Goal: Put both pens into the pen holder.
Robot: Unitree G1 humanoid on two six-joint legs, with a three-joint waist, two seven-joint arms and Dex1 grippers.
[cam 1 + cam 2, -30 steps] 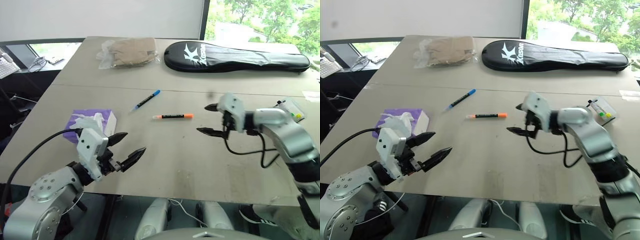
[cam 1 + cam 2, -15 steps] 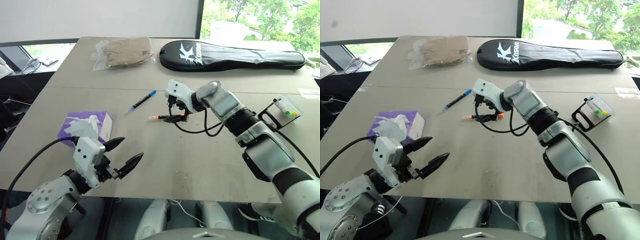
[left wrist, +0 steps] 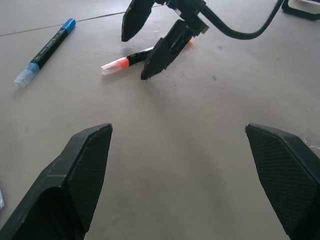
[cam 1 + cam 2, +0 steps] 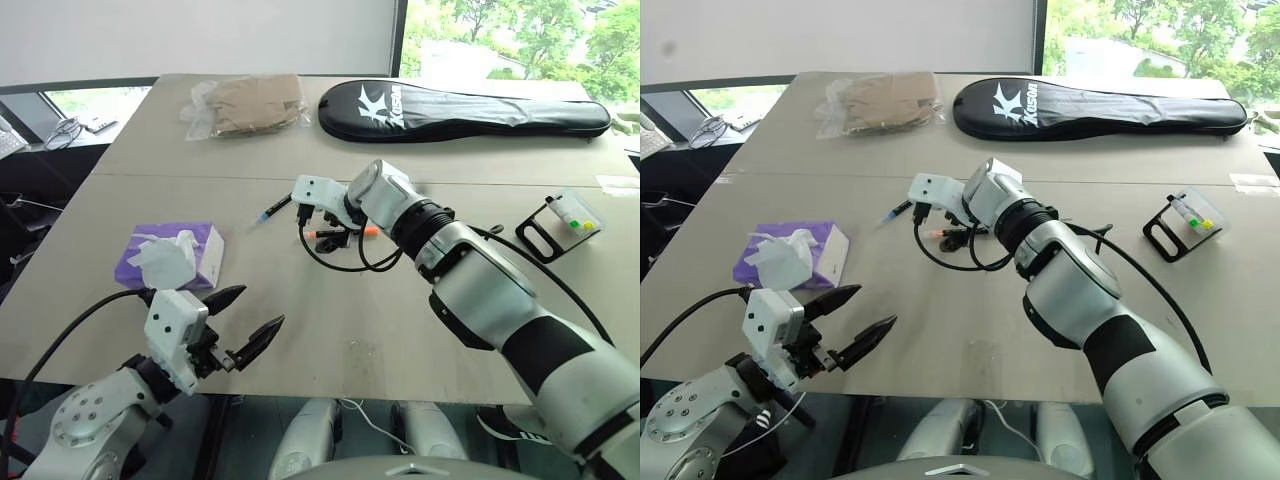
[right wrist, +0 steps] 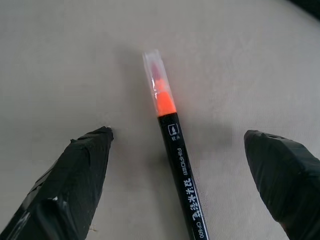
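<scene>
Right tool (image 5: 175,165): fingers spread wide, holding nothing, poised over the orange-ended pen (image 5: 176,165), which lies between the two fingers in the right wrist view.
Left tool (image 4: 240,325): fingers apart and empty, hovering near the front edge of the table (image 4: 400,330), well apart from both pens.
Orange-ended pen: flat on the table at mid-width, its black barrel running roughly across the table, one orange end under a clear cap.
Blue-capped pen (image 4: 272,209): flat on the table just beyond and to the left of the orange one, lying on a slant, untouched.
Pen holder (image 4: 560,225): a clear box on a black wire stand at the right side of the table, well apart from the pens, with yellow-green markers already inside.
Other things: a purple tissue box (image 4: 170,255) on the left, a black racket bag (image 4: 465,108) and a bagged brown bundle (image 4: 250,103) at the far side.
Handling: the pen looks light, stiff and smooth, and being round it is likely to roll or slide if nudged from one side.
Where to grip: probably across the black barrel near its middle, fingers closing squarely on both sides, so it neither pivots nor slips out by the tapered cap.
Risk: lying low on the table, it leaves little to catch, so the fingertips would need to come close to the surface.
Progress: neither pen is in the holder yet.
</scene>
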